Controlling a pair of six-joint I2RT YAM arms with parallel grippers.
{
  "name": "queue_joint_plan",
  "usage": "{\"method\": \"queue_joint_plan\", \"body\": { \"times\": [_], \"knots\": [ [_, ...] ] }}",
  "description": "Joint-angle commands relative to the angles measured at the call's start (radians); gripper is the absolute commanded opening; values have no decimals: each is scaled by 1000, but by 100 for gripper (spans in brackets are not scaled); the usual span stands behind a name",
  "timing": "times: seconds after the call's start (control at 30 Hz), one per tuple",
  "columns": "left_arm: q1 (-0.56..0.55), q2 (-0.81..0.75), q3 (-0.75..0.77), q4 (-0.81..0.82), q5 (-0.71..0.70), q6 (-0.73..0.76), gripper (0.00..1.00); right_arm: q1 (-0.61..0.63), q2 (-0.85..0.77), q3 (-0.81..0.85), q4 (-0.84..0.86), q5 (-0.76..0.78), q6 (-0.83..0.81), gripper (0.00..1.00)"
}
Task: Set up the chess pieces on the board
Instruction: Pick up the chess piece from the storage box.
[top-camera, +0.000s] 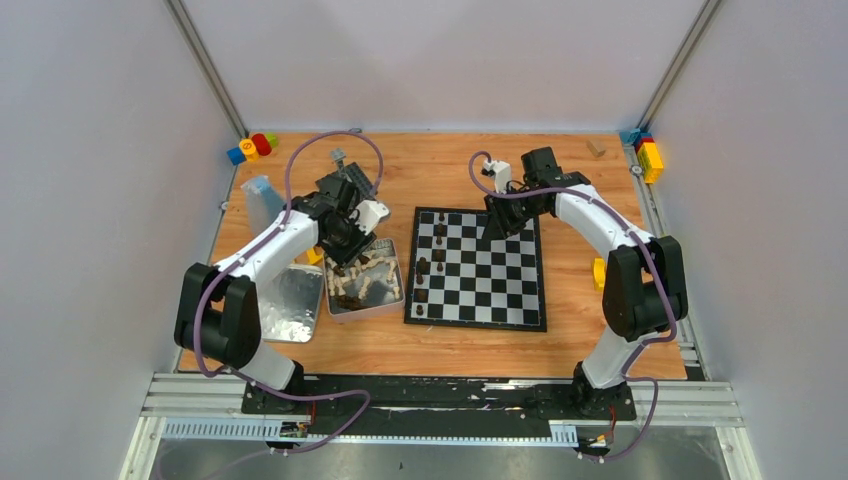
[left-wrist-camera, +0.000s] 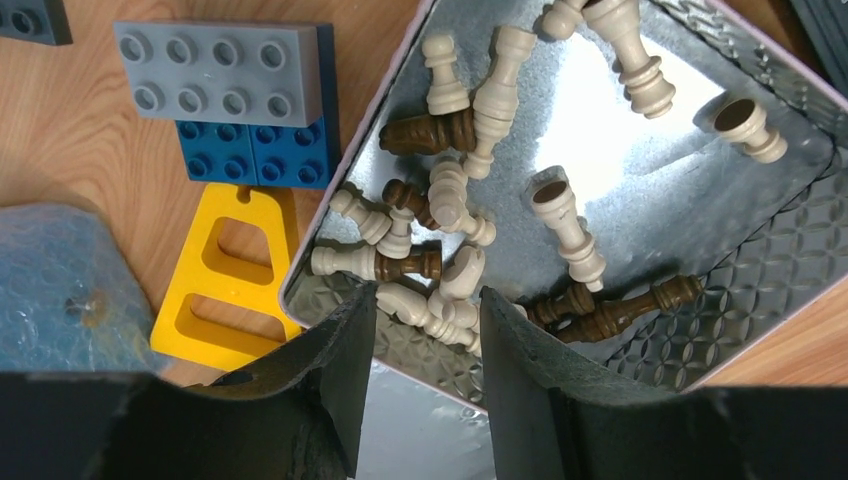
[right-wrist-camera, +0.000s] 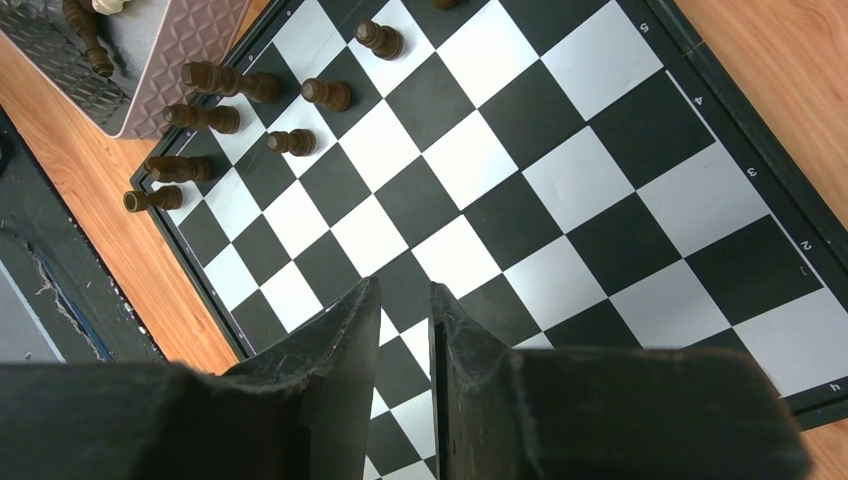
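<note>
- 2 arms: the left arm (top-camera: 265, 250) and the right arm (top-camera: 600, 222) have smooth white shells along their long links.
- Bulky joint housings (top-camera: 215, 310) are black, rounded and slightly glossy.
- A thin purple cable (top-camera: 350, 133) runs along the outside of each arm, from wrist to foot.
- Each arm stands on its own black base plate (top-camera: 440, 397).
- A small white block (top-camera: 500, 175) sits at each wrist.
- The left gripper (left-wrist-camera: 428, 300) and the right gripper (right-wrist-camera: 405, 290) are matte black.
- Each has 2 wedge-shaped fingers (left-wrist-camera: 335, 360) that taper to blunt tips, with rough, chipped edges.
</note>
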Motion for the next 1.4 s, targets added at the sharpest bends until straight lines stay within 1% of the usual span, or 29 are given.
{"method": "queue_joint_plan", "body": {
  "times": [0.0,0.33,0.7,1.37],
  "knots": [
    [0,17,-19,12,-23,37,50,-2,-36,-11,47,-33,-14,25],
    [1,57,-54,56,-75,51,47,-4,-27,-17,49,-38,-16,24],
    [8,107,-26,63,-86,62,41,-3,-24,-23,49,-40,-11,23],
    [29,166,-43,89,-89,57,37,-2,-17,-23,43,-53,-7,22]
  ]
}}
